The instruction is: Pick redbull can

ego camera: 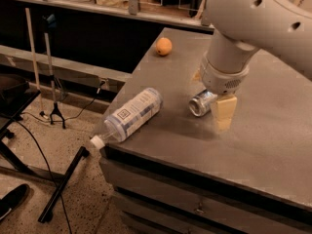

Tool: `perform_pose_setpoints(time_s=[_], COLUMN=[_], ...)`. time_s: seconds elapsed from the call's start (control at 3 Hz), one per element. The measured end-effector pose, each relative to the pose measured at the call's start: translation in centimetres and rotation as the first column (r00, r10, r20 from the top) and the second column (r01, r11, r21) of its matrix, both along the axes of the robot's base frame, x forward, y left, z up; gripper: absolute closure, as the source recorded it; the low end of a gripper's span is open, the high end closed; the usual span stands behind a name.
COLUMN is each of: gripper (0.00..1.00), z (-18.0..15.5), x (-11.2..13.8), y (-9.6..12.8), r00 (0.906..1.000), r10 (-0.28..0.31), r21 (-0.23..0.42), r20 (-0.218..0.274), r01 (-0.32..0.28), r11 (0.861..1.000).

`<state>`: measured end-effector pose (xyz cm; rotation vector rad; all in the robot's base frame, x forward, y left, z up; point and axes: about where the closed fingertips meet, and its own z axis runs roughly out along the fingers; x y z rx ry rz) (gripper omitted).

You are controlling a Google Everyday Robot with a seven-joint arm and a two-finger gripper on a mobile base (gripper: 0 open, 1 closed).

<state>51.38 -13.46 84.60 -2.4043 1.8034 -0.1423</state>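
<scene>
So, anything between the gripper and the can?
Nothing visible. The gripper is right at the can, open, with a finger on either side of it. The bottle and orange lie apart from both, not in the way.

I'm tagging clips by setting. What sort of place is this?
Probably a lab or workshop rather than a home: a grey worktop with drawers, a tripod stand on the speckled floor, and the robot's gripper down at the redbull can lying on the worktop.
</scene>
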Motion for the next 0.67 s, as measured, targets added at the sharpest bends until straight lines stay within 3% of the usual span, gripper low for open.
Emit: perform_pose_setpoints(time_s=[0.67], gripper=[0.63], z=[-0.09], x=[-0.87], y=[-0.38], r00=[0.9991], r10=[-0.038], r21=[0.052], r20=[-0.021], r01=[0.039], r11=[0.998])
